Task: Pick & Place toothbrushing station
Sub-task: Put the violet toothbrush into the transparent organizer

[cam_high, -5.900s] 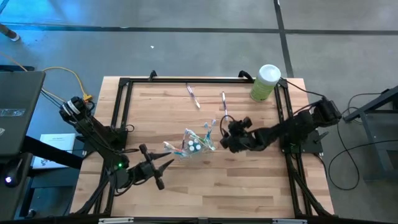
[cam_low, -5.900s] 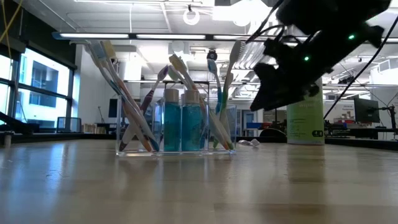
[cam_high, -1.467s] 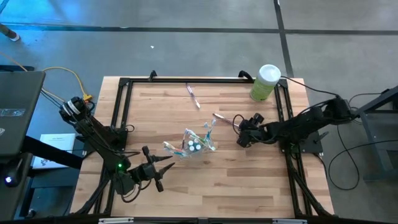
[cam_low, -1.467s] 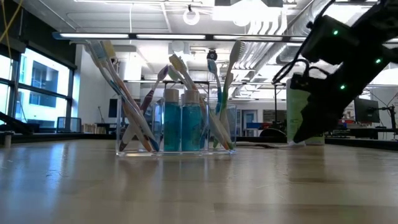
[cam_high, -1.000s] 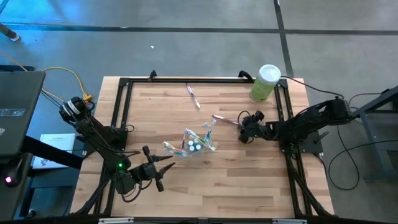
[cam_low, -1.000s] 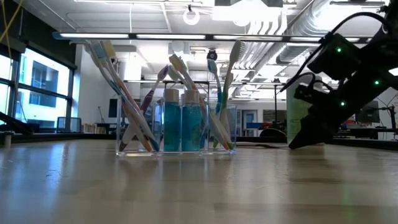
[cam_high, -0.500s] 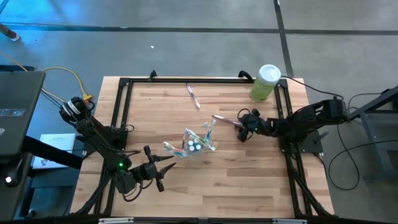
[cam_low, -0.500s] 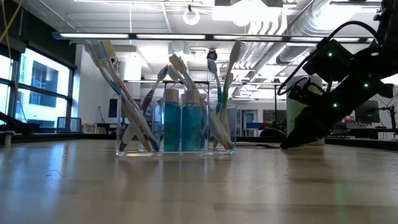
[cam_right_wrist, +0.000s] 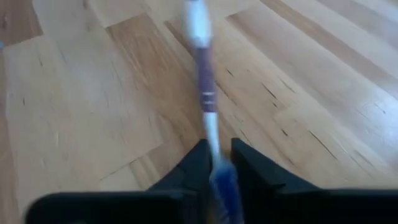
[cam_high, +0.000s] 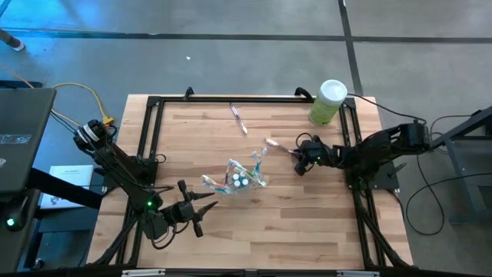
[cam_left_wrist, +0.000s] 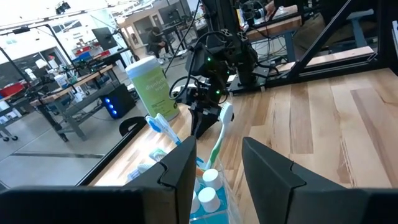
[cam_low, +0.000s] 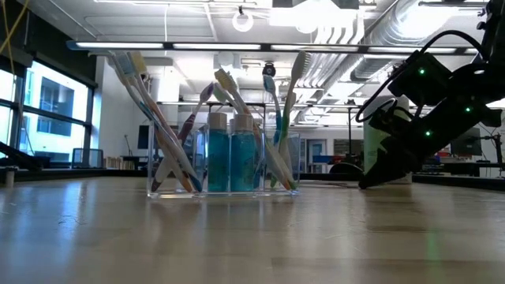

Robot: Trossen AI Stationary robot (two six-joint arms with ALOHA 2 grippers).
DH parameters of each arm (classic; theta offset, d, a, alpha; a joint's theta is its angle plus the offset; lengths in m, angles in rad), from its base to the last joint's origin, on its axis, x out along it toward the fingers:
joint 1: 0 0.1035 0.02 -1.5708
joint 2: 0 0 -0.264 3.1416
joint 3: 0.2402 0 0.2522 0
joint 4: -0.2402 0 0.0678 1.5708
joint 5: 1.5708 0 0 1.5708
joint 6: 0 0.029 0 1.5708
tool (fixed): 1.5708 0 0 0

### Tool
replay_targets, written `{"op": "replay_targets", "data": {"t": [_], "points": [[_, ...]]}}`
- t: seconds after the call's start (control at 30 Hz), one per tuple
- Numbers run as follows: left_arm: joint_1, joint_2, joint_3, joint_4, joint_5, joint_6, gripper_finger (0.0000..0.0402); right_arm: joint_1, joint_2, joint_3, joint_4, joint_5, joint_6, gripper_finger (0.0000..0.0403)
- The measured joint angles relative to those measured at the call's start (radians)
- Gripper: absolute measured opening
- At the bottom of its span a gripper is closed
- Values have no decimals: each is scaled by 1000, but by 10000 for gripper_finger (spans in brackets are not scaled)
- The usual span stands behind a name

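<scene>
A clear cup [cam_high: 244, 178] near the table's middle holds several toothbrushes [cam_low: 162, 134] and teal toothpaste tubes [cam_low: 231, 158], all standing in it. My right gripper [cam_high: 298, 159], to the cup's right, is shut on a purple-and-white toothbrush [cam_right_wrist: 204, 93] that lies on the wood. Another toothbrush [cam_high: 240, 120] lies loose near the far edge. My left gripper [cam_high: 206, 201] hangs open and level at the cup's near left, fingers apart [cam_left_wrist: 217, 149], holding nothing. My right gripper pinches the head end [cam_right_wrist: 214, 163] of the purple-and-white toothbrush between its two fingers. The fingers come slanting down from the table's right side and lie roughly along the brush. The brush stretches away from the fingers toward the left, its handle end [cam_high: 269, 142] low over or on the wood.
A light-green canister with a white lid [cam_high: 329, 101] stands at the far right corner, just behind my right arm. A black frame [cam_high: 231, 100] runs along the table's edges. Bare wood lies in front of the cup and to the near right.
My right gripper has shifted a little toward the table's right side, tipped further down, and shut on the end of the loose toothbrush. The toothbrush has turned a good deal on the wood.
</scene>
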Motion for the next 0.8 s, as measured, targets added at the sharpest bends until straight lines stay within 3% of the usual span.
{"op": "replay_targets", "data": {"t": [0.13,0.8], "points": [[0,0,0,0,0,-2,124,0,0,0,6,-24,39,16],[1,0,0,0,-1,2,124,89,-15,5,10,-68,109,5]]}}
